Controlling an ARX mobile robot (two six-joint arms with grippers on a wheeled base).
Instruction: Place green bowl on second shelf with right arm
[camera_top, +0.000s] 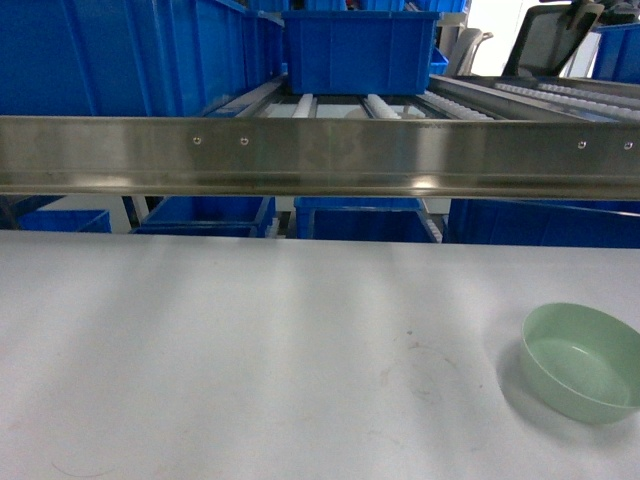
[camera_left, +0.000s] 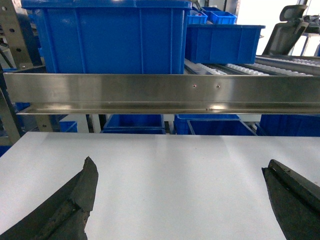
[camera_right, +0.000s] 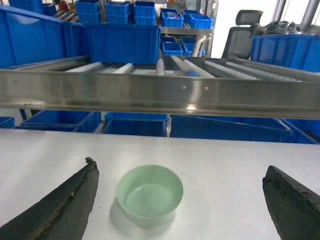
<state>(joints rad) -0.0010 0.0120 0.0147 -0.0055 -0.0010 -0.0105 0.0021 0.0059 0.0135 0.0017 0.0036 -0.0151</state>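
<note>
The green bowl (camera_top: 582, 360) stands upright and empty on the white tabletop (camera_top: 250, 350) at the front right. In the right wrist view the green bowl (camera_right: 150, 194) lies ahead between the two black fingers, closer to the left one and touching neither. My right gripper (camera_right: 181, 166) is open. My left gripper (camera_left: 180, 164) is open too, over bare tabletop. Neither gripper shows in the head view. The second shelf (camera_top: 320, 150) is a steel-fronted roller tier behind the table, with a blue bin (camera_top: 360, 50) standing far back on it.
The steel front rail (camera_right: 165, 92) runs across the table's far edge above tabletop height. More blue bins (camera_top: 120, 50) fill the rack at left and sit on the tier below (camera_top: 350, 220). An office chair (camera_right: 242, 35) stands at the far right.
</note>
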